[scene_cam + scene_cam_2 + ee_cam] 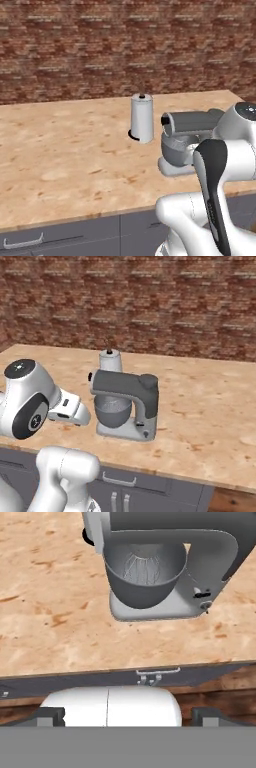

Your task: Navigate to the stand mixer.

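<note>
Stand mixer (125,406) on the wooden desk (210,406), centre of the right base view.
Its bowl sits under the dark head; a white paper towel roll (142,118) stands just behind. Pincer (128,714) tips at lower frame edge stand wide apart, holding nothing.

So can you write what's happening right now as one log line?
stand mixer: on counter, near front edge | paper towel roll: behind mixer | base: parked facing mixer | tool: state unclear

Count on the counter (60,165): one stand mixer (125,406) near the front edge, one paper towel roll (142,119) just behind it, farther back; several cabinet handles (119,478) on the fronts below.
</note>
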Motion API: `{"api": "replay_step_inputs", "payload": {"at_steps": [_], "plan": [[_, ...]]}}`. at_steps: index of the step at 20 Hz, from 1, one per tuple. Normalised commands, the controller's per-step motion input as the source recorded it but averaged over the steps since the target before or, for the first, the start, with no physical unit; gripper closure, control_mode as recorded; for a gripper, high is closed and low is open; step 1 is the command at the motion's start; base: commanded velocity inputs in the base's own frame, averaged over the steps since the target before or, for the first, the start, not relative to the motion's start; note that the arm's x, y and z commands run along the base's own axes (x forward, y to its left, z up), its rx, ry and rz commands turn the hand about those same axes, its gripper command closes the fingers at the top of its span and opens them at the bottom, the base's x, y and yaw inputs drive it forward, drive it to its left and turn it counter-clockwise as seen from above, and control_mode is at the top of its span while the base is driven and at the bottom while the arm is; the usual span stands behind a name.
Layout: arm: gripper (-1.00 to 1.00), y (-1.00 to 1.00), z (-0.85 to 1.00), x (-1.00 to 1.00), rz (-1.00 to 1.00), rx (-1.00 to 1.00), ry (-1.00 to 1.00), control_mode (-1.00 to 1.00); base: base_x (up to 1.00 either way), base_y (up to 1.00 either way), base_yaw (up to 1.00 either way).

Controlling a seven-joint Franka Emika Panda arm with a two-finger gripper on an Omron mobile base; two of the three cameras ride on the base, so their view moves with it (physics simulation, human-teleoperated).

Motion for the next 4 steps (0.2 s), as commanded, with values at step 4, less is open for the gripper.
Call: {"api": "replay_step_inputs", "payload": {"at_steps": [4], "plan": [[-1.00, 0.00, 0.00, 0.00, 0.00, 0.00, 0.00, 1.00, 0.33, -0.23, 0.05]]}}
